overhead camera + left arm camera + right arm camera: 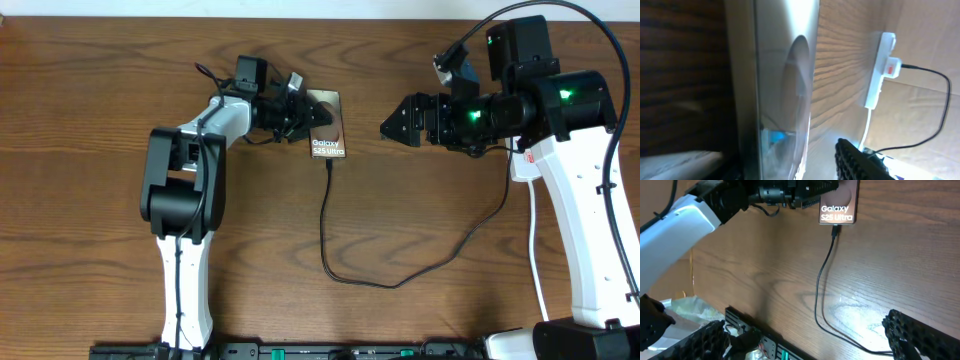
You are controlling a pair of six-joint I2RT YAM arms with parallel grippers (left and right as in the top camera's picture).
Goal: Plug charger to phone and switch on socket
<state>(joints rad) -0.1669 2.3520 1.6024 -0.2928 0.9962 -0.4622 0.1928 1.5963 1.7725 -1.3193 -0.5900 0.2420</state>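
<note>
Socket: mostly covered by the right arm from overhead, its red switch too small to read. Left gripper: pressed up to the phone's left edge in a dark blur, and I cannot tell whether it grips; it is about half open. Phone lies far-centre on the counter, charger tip at its near end; right gripper is spread wide and empty, with bare wood between it and the phone.

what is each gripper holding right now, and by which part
The right gripper is open and holds nothing. The left gripper sits at the upper left edge of the phone; whether it actually grips there cannot be told.
</note>
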